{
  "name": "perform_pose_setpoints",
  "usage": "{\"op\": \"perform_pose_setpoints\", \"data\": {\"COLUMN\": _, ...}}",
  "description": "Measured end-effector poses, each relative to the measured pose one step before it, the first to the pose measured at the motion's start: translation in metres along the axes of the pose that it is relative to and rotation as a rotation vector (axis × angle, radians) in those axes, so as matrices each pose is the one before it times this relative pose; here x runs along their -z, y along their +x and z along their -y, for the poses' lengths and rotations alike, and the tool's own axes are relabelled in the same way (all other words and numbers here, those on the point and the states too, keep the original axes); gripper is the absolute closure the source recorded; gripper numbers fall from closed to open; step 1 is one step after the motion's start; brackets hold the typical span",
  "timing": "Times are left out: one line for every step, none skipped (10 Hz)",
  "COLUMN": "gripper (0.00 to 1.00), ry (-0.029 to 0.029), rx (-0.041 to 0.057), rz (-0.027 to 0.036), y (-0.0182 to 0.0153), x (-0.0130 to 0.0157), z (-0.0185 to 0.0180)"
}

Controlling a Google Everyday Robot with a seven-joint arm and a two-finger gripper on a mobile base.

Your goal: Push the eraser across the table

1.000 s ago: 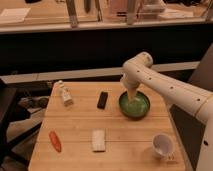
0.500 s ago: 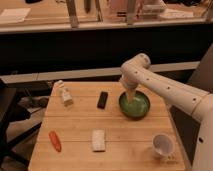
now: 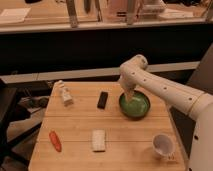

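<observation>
The eraser (image 3: 102,99) is a small flat black block lying on the light wooden table (image 3: 80,125), near its far middle. The gripper (image 3: 129,94) hangs at the end of the white arm, over the left rim of the green bowl (image 3: 135,106). It is to the right of the eraser, a short gap away, not touching it.
A pale whitish block (image 3: 99,140) lies at the front middle. An orange carrot-like thing (image 3: 54,141) lies front left. A small pale figure (image 3: 64,93) lies at the back left. A white cup (image 3: 163,145) stands upright front right. A dark counter runs behind the table.
The arm has shifted slightly left, bringing the gripper from over the bowl's middle toward its left rim. The eraser and other things have not moved.
</observation>
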Motion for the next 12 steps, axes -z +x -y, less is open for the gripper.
{"op": "perform_pose_setpoints", "data": {"gripper": 0.2, "ry": -0.00163, "rx": 0.00004, "rz": -0.00057, "y": -0.00103, "x": -0.00281, "z": 0.00019}}
{"op": "perform_pose_setpoints", "data": {"gripper": 0.2, "ry": -0.0011, "rx": -0.00024, "rz": -0.00017, "y": -0.00084, "x": -0.00202, "z": 0.0002}}
{"op": "perform_pose_setpoints", "data": {"gripper": 0.21, "ry": -0.0014, "rx": -0.00052, "rz": -0.00006, "y": -0.00082, "x": -0.00231, "z": 0.00046}}
{"op": "perform_pose_setpoints", "data": {"gripper": 0.26, "ry": -0.00081, "rx": -0.00121, "rz": 0.00137, "y": -0.00022, "x": -0.00203, "z": 0.00008}}
{"op": "perform_pose_setpoints", "data": {"gripper": 0.32, "ry": -0.00164, "rx": -0.00103, "rz": 0.00073, "y": -0.0004, "x": -0.00336, "z": -0.00037}}
{"op": "perform_pose_setpoints", "data": {"gripper": 0.33, "ry": -0.00149, "rx": -0.00031, "rz": 0.00096, "y": -0.00098, "x": -0.0032, "z": -0.00015}}
{"op": "perform_pose_setpoints", "data": {"gripper": 0.34, "ry": -0.00186, "rx": -0.0003, "rz": 0.00098, "y": -0.00098, "x": -0.00334, "z": -0.00006}}
{"op": "perform_pose_setpoints", "data": {"gripper": 0.39, "ry": -0.001, "rx": -0.00095, "rz": 0.00058, "y": 0.00008, "x": -0.0018, "z": 0.00014}}
{"op": "perform_pose_setpoints", "data": {"gripper": 0.47, "ry": -0.00124, "rx": -0.00209, "rz": 0.00045, "y": 0.00055, "x": -0.00208, "z": 0.00048}}
{"op": "perform_pose_setpoints", "data": {"gripper": 0.59, "ry": -0.00348, "rx": 0.00049, "rz": 0.0012, "y": 0.00151, "x": -0.00385, "z": 0.00087}}
{"op": "perform_pose_setpoints", "data": {"gripper": 0.69, "ry": -0.00427, "rx": 0.00179, "rz": 0.00154, "y": -0.00002, "x": -0.004, "z": 0.00049}}
{"op": "perform_pose_setpoints", "data": {"gripper": 0.77, "ry": -0.00246, "rx": 0.00325, "rz": 0.0015, "y": -0.00184, "x": -0.00314, "z": 0.00112}}
